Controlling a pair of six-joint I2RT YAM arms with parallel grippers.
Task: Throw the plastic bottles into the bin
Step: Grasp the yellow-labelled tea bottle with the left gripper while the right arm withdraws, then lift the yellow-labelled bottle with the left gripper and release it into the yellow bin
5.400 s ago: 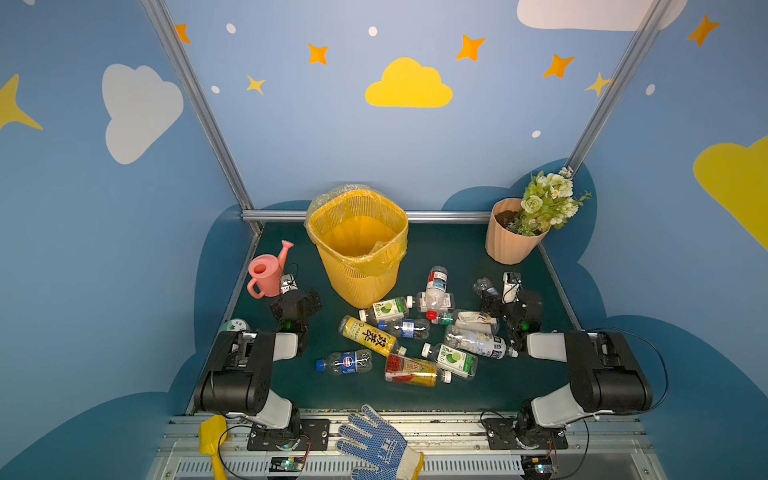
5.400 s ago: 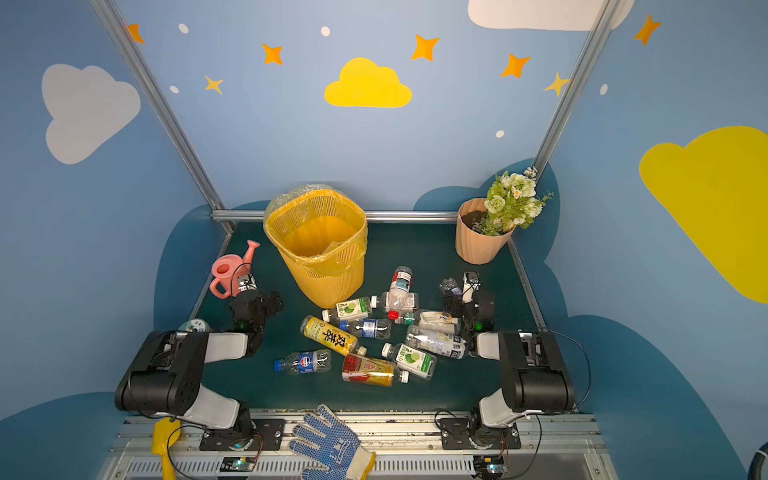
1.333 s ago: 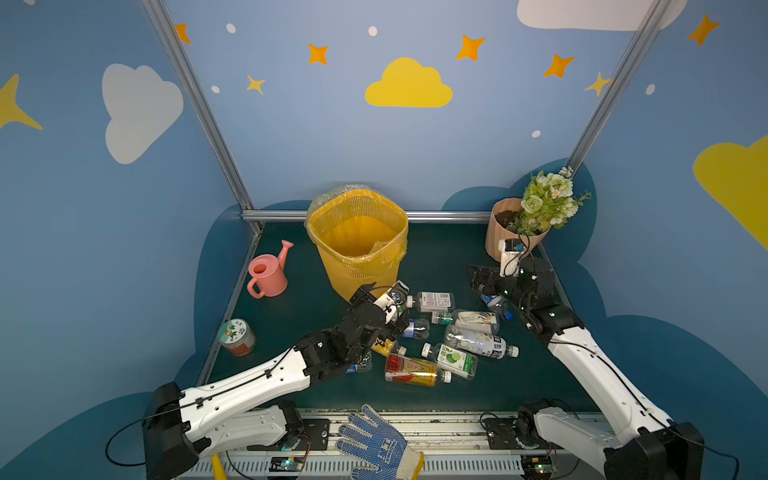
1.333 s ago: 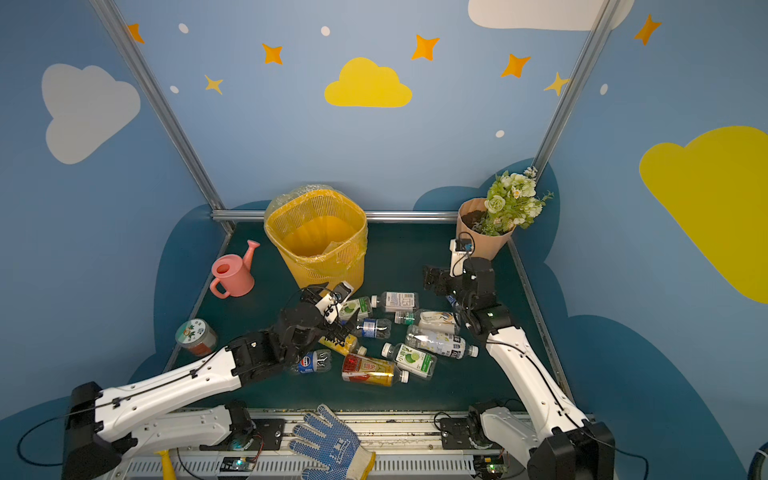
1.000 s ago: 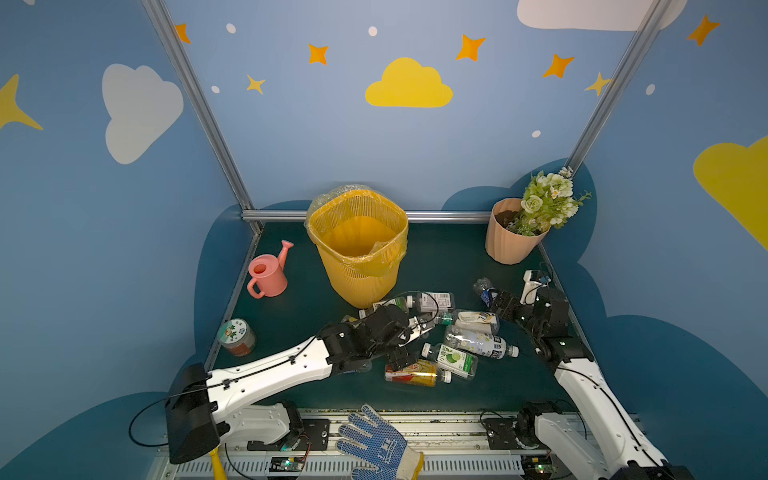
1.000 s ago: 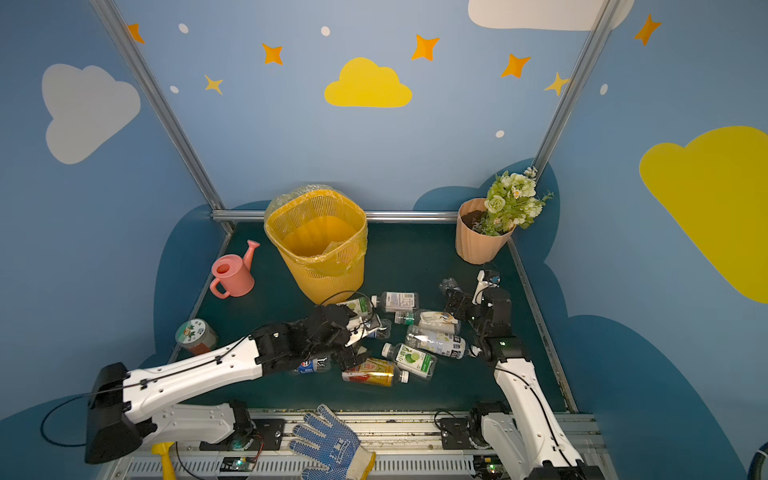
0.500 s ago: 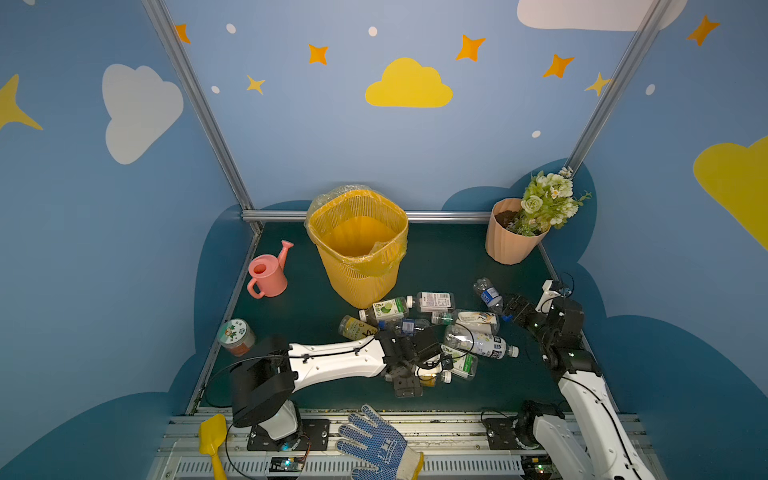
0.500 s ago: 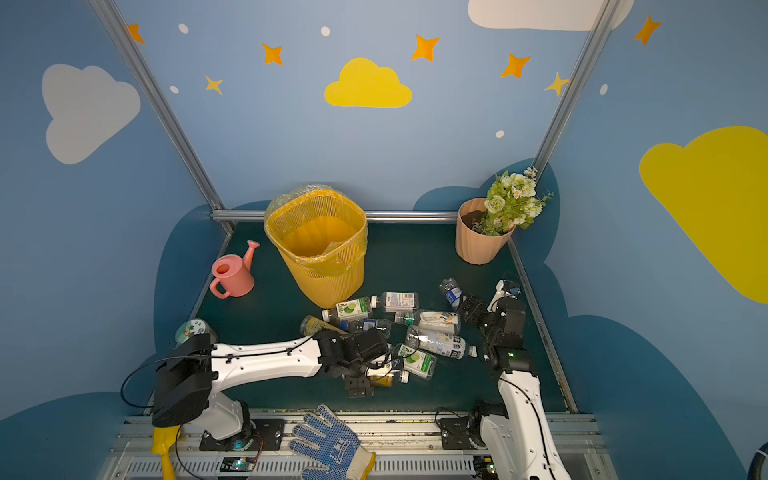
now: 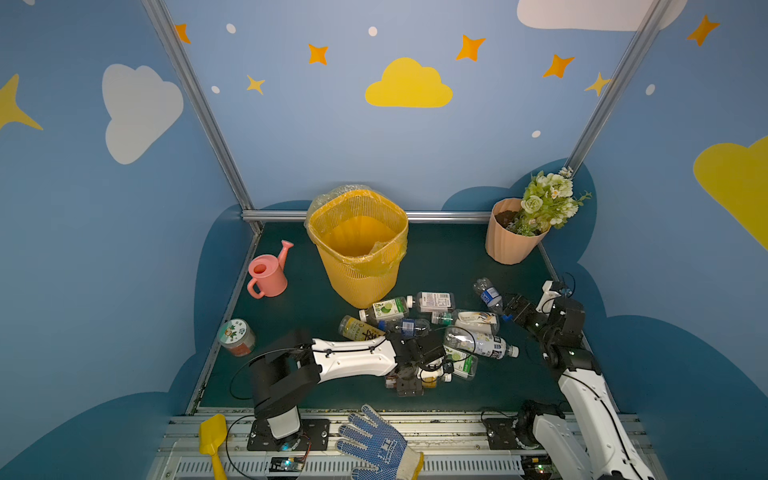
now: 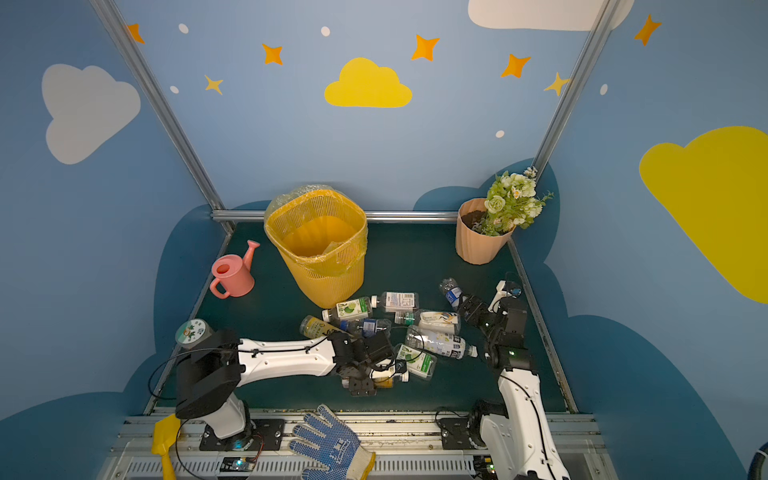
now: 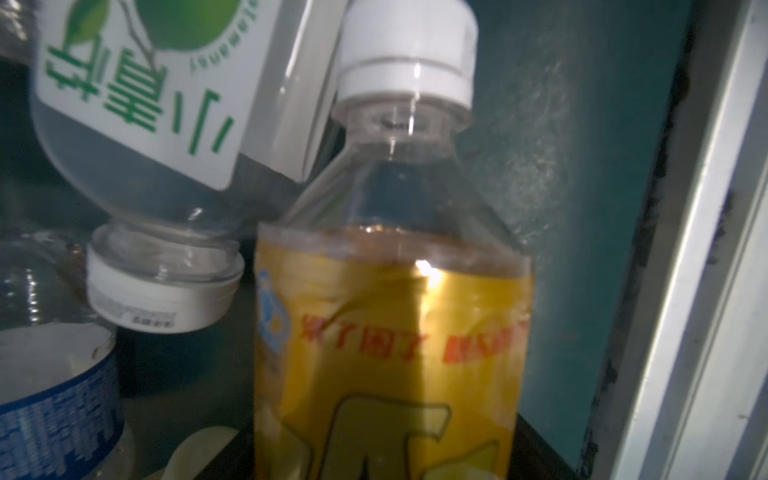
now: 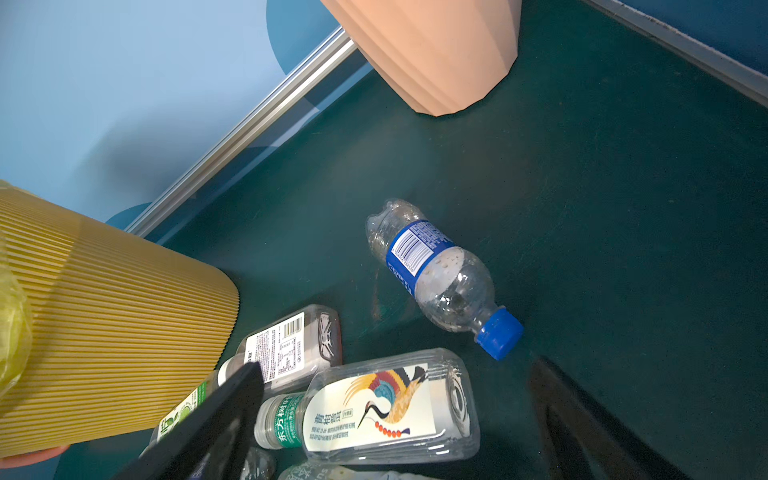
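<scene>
L gripper [image 9: 409, 385] sits low over the near end of the bottle pile [image 10: 436, 345], arm stretched flat across the surface [image 9: 436, 257]. Yellow-label bottle [image 11: 390, 332], white cap, lies flat directly under it and fills the left wrist view, cap end pointing away from the cam. Only the fingertips are visible there, one on each side of the bottle, and in both top views the gripper body covers them, so can't tell if L is spread or pinching that bottle. Green-label bottle [image 11: 137, 104] lies just beside the L gripper, its white cap next to the yellow one's shoulder; contact unclear.

R gripper [image 12: 397, 370] is spread wide, fingers [image 12: 216, 415] gripping nothing, above the far-right side of the pile. Blue-cap bottle [image 12: 440, 274] lies alone on the surface just ahead of the tips, cap toward the gripper, not touching it. Crane-label bottle [image 12: 386, 411] lies flat near the tips, on the pile side.

Other bottles lie flat btwn the two grippers. Bin [image 9: 357, 266] stands upright beyond the pile from the L gripper, well apart from both grippers; the nearest bottles lie at its foot. Flower pot [image 12: 436, 54] stands well ahead of the R gripper, past the blue-cap bottle.
</scene>
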